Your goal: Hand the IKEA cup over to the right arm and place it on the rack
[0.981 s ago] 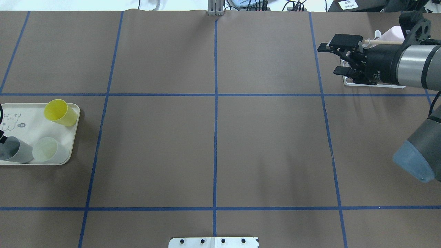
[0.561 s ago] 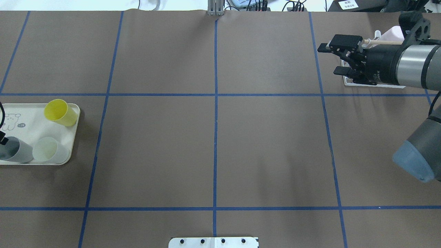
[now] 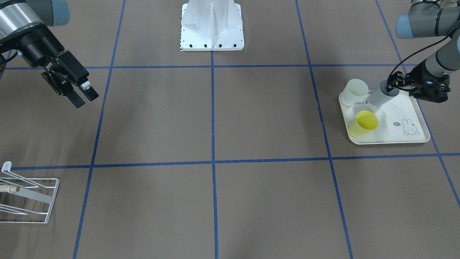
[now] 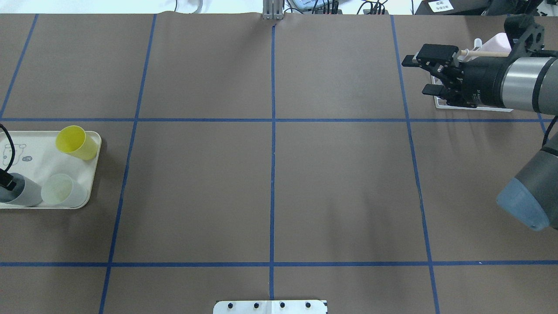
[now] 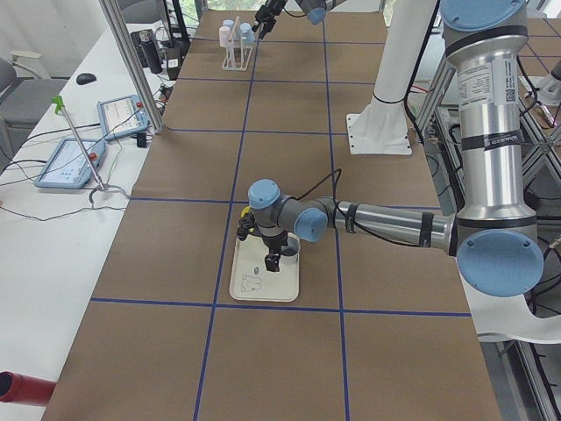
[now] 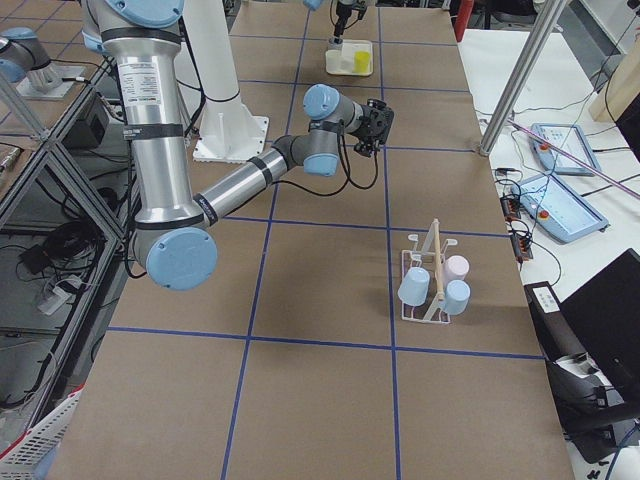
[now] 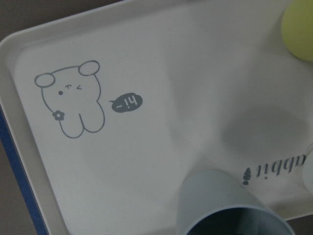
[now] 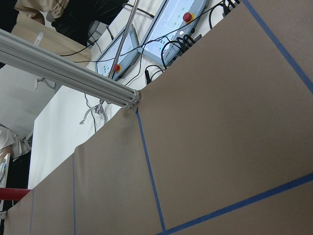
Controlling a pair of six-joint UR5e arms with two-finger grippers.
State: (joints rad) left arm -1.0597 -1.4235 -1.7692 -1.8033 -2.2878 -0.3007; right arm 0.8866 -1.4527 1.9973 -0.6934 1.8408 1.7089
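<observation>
A grey-blue IKEA cup stands upright on the cream rabbit-print tray, beside a yellow cup and a whitish cup. My left gripper hangs over the grey-blue cup's rim and looks open. In the left wrist view that cup fills the bottom edge. My right gripper hovers open and empty above the table, just in front of the white wire rack.
The rack holds two light blue cups and a pink cup. The white robot base plate sits mid-table at the robot's side. Blue tape lines divide the brown table cover. Consoles and cables lie beyond the far edge.
My left gripper has come down a little onto the grey-blue cup's mouth, and its cable now shows over the tray. The right arm has barely moved.
</observation>
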